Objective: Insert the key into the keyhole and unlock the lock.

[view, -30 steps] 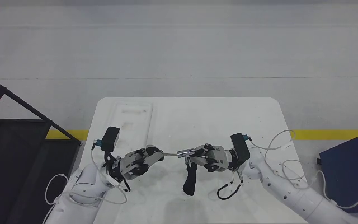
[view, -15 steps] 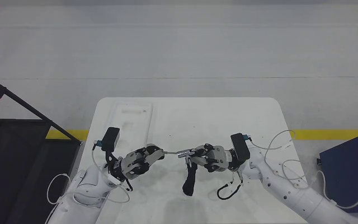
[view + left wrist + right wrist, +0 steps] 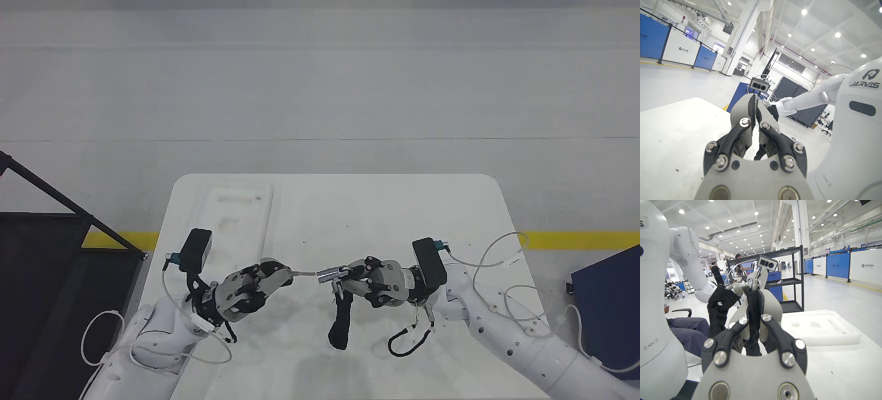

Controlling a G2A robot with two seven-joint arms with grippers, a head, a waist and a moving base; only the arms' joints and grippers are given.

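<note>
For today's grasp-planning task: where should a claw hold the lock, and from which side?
Grip the lock by its black-sleeved body, behind the silver barrel, coming from the side away from the key, as the right claw does. The barrel then juts free toward the key.

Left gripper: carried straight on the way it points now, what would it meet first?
Most likely the silver metal lock clamped in the right gripper, straight ahead. The thin metal key pinched in the left gripper points at the lock's near end; the top view cannot settle whether they touch.
</note>
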